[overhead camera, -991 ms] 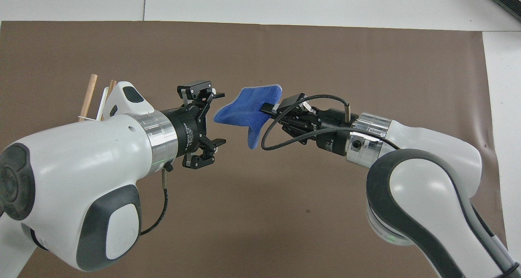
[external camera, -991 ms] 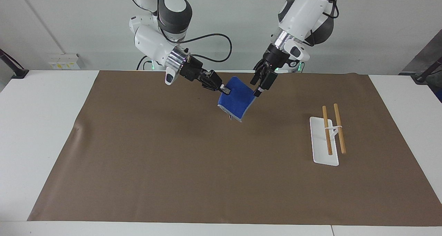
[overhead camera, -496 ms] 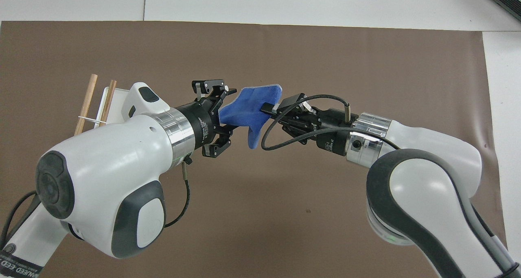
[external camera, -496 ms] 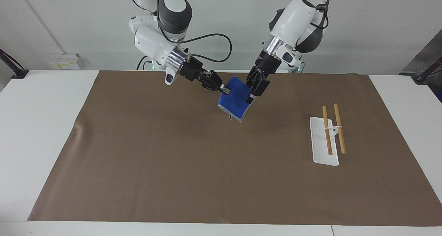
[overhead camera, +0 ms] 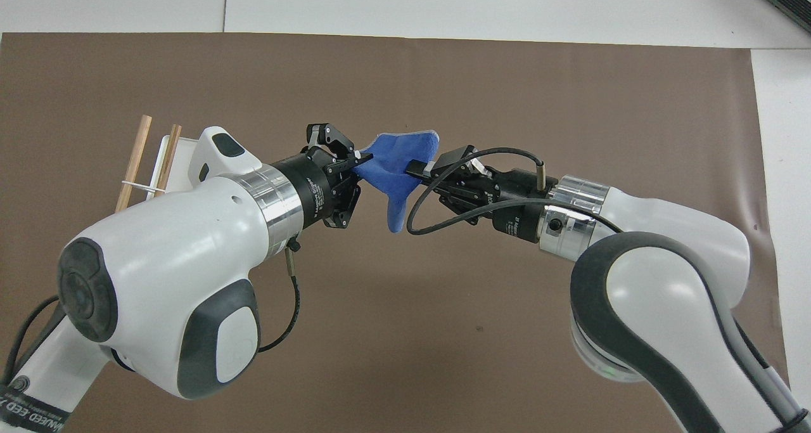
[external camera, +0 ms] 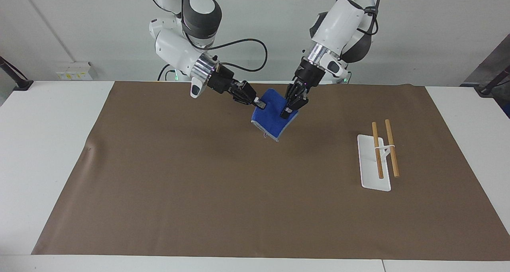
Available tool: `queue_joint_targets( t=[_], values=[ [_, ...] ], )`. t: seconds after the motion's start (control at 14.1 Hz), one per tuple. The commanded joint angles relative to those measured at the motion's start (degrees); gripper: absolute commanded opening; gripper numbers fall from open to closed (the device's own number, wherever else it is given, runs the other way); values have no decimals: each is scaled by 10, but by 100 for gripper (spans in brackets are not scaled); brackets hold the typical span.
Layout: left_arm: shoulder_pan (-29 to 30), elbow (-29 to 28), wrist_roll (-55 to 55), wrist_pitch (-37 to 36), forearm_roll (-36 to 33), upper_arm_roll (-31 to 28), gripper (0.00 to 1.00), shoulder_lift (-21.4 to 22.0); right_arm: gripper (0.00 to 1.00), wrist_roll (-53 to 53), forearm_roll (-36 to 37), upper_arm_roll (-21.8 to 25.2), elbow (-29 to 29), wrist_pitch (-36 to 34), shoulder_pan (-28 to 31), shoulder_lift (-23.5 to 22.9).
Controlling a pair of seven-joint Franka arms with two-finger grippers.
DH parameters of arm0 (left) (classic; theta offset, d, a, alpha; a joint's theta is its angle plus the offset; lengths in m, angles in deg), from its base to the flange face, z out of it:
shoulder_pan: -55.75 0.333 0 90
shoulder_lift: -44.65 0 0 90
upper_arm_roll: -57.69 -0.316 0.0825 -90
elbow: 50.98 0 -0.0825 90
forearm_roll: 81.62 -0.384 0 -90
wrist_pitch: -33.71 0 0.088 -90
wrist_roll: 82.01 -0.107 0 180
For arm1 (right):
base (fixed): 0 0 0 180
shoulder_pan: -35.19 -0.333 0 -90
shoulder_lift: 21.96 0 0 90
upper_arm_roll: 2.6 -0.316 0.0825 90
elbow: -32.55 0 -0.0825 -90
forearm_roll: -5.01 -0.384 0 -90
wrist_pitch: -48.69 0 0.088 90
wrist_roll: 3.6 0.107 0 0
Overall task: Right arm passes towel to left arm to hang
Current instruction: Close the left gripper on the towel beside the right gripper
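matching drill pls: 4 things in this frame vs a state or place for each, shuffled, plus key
1. right gripper
2. left gripper
3. towel
4. towel rack

A. stands on the mat toward the left arm's end of the table
B. shut on one edge of the towel, cable looped over its wrist
C. hangs in the air between both grippers
D. shut on the towel's other edge, rack-side

Pairs: 1-B, 2-D, 3-C, 4-A

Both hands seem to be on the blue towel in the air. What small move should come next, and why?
Probably the right hand should open and let go. The left hand looks closed on the towel, which hangs between the two above the brown mat. Once free, the left arm can carry it toward the wooden rack.
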Motion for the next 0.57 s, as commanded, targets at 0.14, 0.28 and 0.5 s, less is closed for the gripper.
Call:
queue_joint_targets(
  t=[0.14, 0.28, 0.5],
  values=[
    [-9, -4, -8, 15, 2, -9, 0, 0, 0, -41, -20, -2, 3, 8, 2, 3],
    [-9, -5, -15, 14, 1, -10, 0, 0, 72, -56, -18, -1, 3, 17, 2, 3],
    [-8, -5, -16, 15, -1, -10, 0, 0, 100, -70, 7, -2, 12, 76, 1, 9]
  ],
)
